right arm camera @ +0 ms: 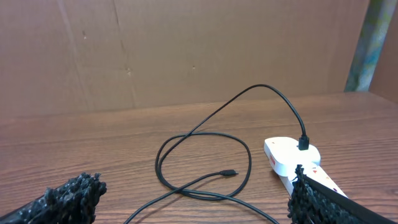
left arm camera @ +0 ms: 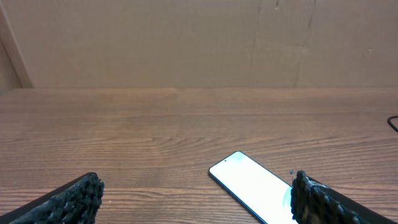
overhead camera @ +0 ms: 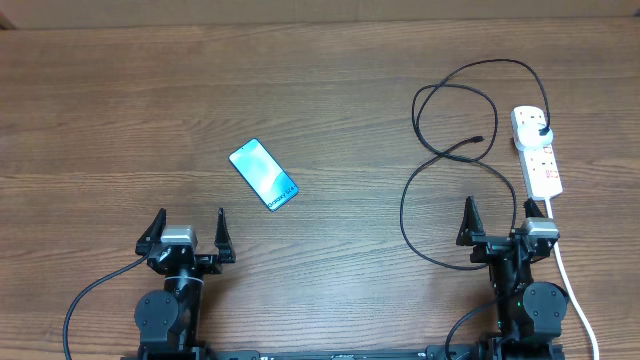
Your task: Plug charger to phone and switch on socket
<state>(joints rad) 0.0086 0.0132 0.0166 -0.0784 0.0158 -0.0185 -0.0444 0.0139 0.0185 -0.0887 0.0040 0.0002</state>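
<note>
The phone [overhead camera: 263, 175] lies flat and slanted on the table, screen lit; in the left wrist view [left arm camera: 252, 185] it lies just ahead of my right finger. My left gripper [overhead camera: 187, 232] [left arm camera: 196, 199] is open and empty, just short of the phone. The socket [overhead camera: 537, 150] [right arm camera: 287, 157] is a white power strip at the right. The charger [overhead camera: 437, 150] has its white plug [overhead camera: 543, 131] in the strip's far end, and its cable loops left. Its connector tip [overhead camera: 479, 139] [right arm camera: 229, 172] lies loose on the table. My right gripper [overhead camera: 500, 225] [right arm camera: 196, 196] is open and empty, near the cable.
The thick white cord [overhead camera: 572, 290] runs from the socket down past my right arm. A brown cardboard wall [left arm camera: 199, 43] stands at the back of the wooden table [overhead camera: 330, 100].
</note>
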